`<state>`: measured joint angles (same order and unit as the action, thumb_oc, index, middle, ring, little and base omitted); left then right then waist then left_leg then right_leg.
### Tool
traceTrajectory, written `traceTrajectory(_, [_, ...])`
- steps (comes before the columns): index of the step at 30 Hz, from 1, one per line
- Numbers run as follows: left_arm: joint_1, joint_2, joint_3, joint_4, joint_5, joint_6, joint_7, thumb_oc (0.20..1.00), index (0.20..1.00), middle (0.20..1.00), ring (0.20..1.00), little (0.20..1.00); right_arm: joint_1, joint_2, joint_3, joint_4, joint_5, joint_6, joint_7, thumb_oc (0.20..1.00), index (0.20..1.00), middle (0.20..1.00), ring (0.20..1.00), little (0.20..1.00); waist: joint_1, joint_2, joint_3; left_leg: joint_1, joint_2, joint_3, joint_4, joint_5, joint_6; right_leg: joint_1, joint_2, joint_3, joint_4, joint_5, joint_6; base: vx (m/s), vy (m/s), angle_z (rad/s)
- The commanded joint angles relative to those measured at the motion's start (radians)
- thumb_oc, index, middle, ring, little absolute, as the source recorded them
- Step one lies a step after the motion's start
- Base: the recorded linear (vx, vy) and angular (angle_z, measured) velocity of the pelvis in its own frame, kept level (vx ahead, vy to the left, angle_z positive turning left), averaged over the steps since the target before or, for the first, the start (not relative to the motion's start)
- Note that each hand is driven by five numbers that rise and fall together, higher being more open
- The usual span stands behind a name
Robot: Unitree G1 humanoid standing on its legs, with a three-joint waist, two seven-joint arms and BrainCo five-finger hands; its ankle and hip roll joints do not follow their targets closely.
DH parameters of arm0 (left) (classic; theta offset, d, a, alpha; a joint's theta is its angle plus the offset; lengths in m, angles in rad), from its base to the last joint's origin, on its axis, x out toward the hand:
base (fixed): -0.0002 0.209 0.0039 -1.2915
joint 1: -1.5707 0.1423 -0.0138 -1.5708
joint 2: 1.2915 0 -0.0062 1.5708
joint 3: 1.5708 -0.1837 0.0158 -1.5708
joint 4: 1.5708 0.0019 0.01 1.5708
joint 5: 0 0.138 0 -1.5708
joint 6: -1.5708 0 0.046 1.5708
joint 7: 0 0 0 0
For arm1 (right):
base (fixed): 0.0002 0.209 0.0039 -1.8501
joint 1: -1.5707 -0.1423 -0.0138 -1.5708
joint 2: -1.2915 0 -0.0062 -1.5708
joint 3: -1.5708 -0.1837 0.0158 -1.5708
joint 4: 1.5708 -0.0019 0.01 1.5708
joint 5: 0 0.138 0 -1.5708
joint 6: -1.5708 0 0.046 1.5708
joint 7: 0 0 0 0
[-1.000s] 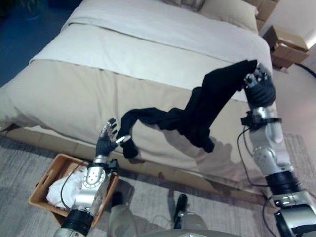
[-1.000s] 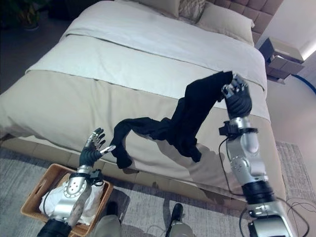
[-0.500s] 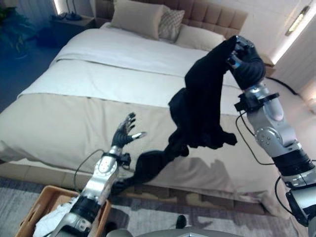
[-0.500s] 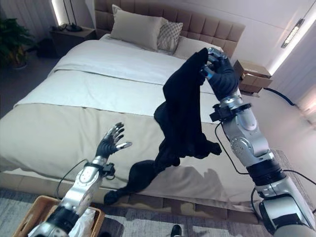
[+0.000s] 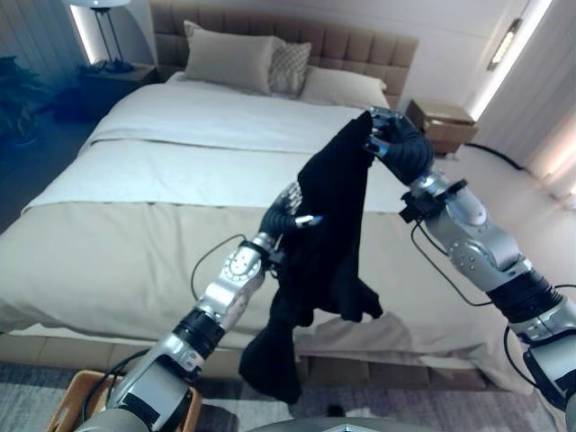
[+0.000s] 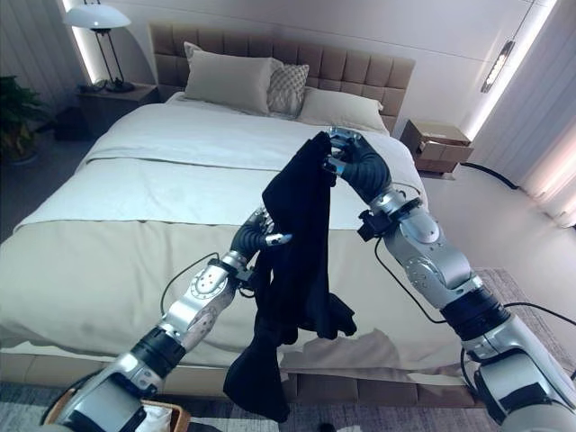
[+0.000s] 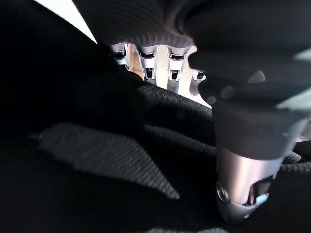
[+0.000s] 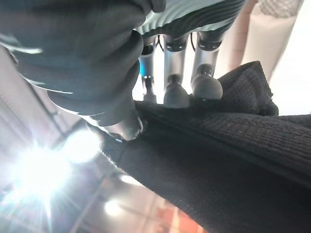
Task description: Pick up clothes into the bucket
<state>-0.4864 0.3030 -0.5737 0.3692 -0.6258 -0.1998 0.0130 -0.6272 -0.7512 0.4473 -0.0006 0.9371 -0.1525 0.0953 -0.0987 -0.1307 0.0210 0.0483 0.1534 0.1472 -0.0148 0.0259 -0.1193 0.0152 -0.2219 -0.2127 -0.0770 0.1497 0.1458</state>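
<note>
A long black garment hangs in the air over the near edge of the bed, its lower end dangling past the mattress side. My right hand is raised high and shut on the garment's top edge; the right wrist view has the thumb and fingertips pinching the black cloth. My left hand is up against the garment's left side at mid-height, with black cloth lying across it. A corner of the brown wicker basket sits on the floor at the lower left.
The wide bed with its beige cover stretches across the front, pillows at the headboard. A lamp stands at the far left, a nightstand with a box at the far right. White cloth lies in the basket.
The camera has tilted up. My right hand has brought the garment higher and further left. My left hand has risen and reached the hanging cloth.
</note>
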Motion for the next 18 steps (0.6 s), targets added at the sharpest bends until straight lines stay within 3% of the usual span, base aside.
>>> traceTrajectory(1, [-0.147,-0.026,-0.063,0.089,-0.176,0.023,-0.093,1.000,1.000,1.000,1.000,1.000,-0.183,-0.016,0.012,-0.029,0.094,-0.059,-0.006,0.200,0.200,0.200,0.200,0.200,0.007,0.006,-0.019,-0.037,0.012,-0.001,0.029,0.015,0.019,0.069,-0.054,-0.038,0.086,-0.039,0.089,0.00,0.000,0.00])
traceTrajectory(6, [-0.138,0.017,-0.144,0.088,-0.230,0.065,-0.183,1.000,1.000,1.000,1.000,1.000,-0.218,-0.027,0.041,-0.001,0.103,-0.068,0.003,0.200,0.200,0.200,0.200,0.200,-0.002,0.010,-0.028,-0.029,0.012,0.001,0.025,0.014,0.018,0.071,-0.055,-0.032,0.084,-0.036,0.090,0.00,0.000,0.00])
traceTrajectory(7, [-0.138,0.017,-0.143,0.088,-0.230,0.065,-0.184,0.909,0.909,0.909,0.909,0.909,-0.219,-0.027,0.041,0.000,0.103,-0.068,0.004,0.200,0.200,0.200,0.200,0.200,-0.002,0.010,-0.028,-0.029,0.012,0.001,0.025,0.014,0.018,0.071,-0.055,-0.032,0.084,-0.036,0.090,0.00,0.000,0.00])
traceTrajectory(8, [-0.119,0.016,-0.162,0.087,-0.273,0.089,-0.221,0.200,0.200,0.200,0.200,0.200,-0.232,-0.025,0.041,0.005,0.109,-0.074,0.006,0.200,0.200,0.200,0.200,0.200,-0.004,0.011,-0.031,-0.025,0.012,0.002,0.024,0.013,0.018,0.073,-0.055,-0.032,0.084,-0.037,0.090,0.00,0.000,0.00])
traceTrajectory(18, [-0.066,0.001,-0.145,0.109,-0.285,0.077,-0.240,0.200,0.200,0.200,0.200,0.200,-0.245,-0.001,0.019,0.059,0.091,-0.090,-0.001,0.200,0.200,0.200,0.200,0.200,0.001,0.009,-0.035,-0.025,0.008,-0.001,0.023,0.011,0.021,0.080,-0.055,-0.032,0.082,-0.043,0.088,0.00,0.000,0.00])
